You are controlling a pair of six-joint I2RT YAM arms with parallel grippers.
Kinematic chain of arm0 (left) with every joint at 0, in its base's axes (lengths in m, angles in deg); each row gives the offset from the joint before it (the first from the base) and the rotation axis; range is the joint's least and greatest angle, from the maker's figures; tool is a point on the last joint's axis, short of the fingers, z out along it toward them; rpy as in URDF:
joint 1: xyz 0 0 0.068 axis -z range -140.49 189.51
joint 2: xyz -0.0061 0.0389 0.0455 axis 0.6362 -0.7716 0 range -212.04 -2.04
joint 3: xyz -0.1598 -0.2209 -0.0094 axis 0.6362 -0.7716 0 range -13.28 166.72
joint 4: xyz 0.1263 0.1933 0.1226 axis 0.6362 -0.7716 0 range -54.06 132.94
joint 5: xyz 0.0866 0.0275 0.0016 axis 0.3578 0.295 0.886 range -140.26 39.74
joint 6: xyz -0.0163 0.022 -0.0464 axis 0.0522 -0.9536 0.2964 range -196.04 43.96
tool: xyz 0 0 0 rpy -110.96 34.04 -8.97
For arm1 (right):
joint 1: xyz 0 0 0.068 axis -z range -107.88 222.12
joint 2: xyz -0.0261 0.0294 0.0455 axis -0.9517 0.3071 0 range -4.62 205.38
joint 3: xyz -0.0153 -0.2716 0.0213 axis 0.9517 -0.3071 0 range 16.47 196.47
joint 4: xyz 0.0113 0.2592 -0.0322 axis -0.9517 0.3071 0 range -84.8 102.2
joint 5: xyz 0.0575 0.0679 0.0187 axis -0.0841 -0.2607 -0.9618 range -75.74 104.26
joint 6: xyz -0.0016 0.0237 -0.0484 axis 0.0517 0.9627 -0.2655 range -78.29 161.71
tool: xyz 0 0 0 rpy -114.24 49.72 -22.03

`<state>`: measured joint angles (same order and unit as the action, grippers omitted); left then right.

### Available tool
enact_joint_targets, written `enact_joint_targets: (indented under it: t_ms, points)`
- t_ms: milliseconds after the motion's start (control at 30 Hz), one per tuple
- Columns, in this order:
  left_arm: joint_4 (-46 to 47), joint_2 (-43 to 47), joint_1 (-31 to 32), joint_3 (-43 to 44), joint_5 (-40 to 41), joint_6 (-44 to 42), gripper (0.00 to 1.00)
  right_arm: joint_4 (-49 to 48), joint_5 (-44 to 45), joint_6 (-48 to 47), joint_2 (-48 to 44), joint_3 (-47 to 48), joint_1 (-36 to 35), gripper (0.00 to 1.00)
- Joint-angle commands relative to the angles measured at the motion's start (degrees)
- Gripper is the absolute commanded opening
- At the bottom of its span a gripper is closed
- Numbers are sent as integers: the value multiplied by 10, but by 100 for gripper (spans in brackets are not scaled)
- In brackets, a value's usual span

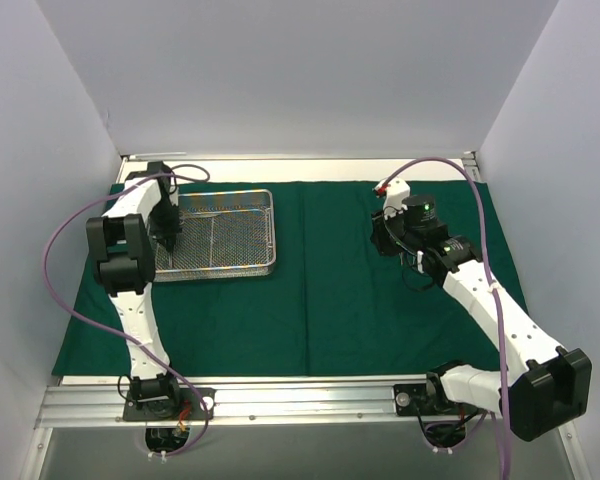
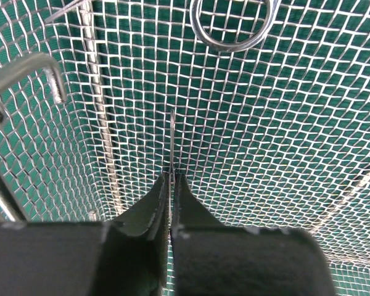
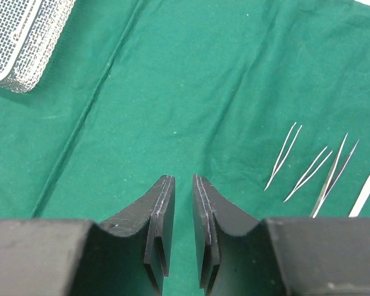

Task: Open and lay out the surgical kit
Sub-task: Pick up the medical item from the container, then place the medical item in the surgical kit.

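**A:** Where's the kit?

**B:** The cloth point(image 1: 330, 310) is spread flat. The tray point(image 1: 271, 232) sits on its left half, toward the back. Three tweezers point(image 3: 308, 174) and a flat handle point(image 3: 364, 194) lie on the cloth in a row, just right of the right gripper point(image 3: 183, 185).

**A:** Left side?

**B:** The left gripper point(image 2: 171, 180) is down inside the tray, fingers pinched on a thin steel instrument point(image 2: 172, 139). It shows edge-on. Its long axis runs straight out from the fingertips, along the mesh floor. A ring handle point(image 2: 231, 28) lies further ahead in the tray, not touched.

**A:** Which instrument is that?

**B:** Can't tell, only a sliver shows.

**A:** Right gripper?

**B:** It hangs over bare cloth, well apart from the tray. There's a narrow gap between the jaws and nothing in it.

**A:** So what does the next move depend on?

**B:** My read is direction. The pinched piece is at the far left and the row is at the far right, with the whole middle of the cloth between them. The left arm is nearer the tray and the right arm is nearer the row. The piece has to clear the tray wall first, then travel right. The laid-out pieces point roughly away from the right wrist, so the piece should end up parallel to them.

**A:** Risk?

**B:** It's a thin edge-on grip, so the piece could pivot between the pads on the lift.
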<state>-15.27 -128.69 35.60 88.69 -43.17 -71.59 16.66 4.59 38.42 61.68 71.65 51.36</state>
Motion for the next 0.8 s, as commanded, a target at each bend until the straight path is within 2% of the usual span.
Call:
enact_joint_targets:
  t_ms: [0, 67, 233, 300, 333, 400, 467, 500, 633, 667, 700, 767]
  points:
    - [-21, 31, 10, 29, 4, 22, 2, 7, 7, -8, 0, 27, -6, 19]
    - [-37, 39, 15, 64, 2, 25, 2, 9, 12, -17, 7, 34, -6, 19]
    - [-68, 97, 33, 89, -41, 34, 2, 15, 14, -39, 32, 69, -13, 20]
    - [-80, 134, 33, 89, -71, 40, 2, 16, 14, -51, 41, 81, -17, 20]
    - [-85, 147, 52, 86, -88, 46, 2, 17, 13, -56, 44, 92, -19, 20]
    - [-88, 192, 56, 67, -162, 61, 2, 22, -6, -84, 51, 106, -24, 20]
    - [-71, 227, 61, 36, -231, 77, 2, 28, -25, -113, 58, 128, -40, 20]
    - [-63, 267, 66, -5, -294, 99, 2, 29, -46, -128, 59, 134, -47, 19]
    - [-28, 365, 111, -113, -421, 141, 2, 36, -138, -250, 52, 152, -84, 15]
    - [-8, 387, 119, -137, -440, 155, 2, 39, -159, -280, 42, 151, -95, 14]
    - [13, 436, 134, -165, -494, 192, 2, 42, -189, -310, 32, 148, -120, 14]
    - [88, 485, 144, -257, -553, 235, 2, 41, -215, -396, -4, 129, -145, 16]
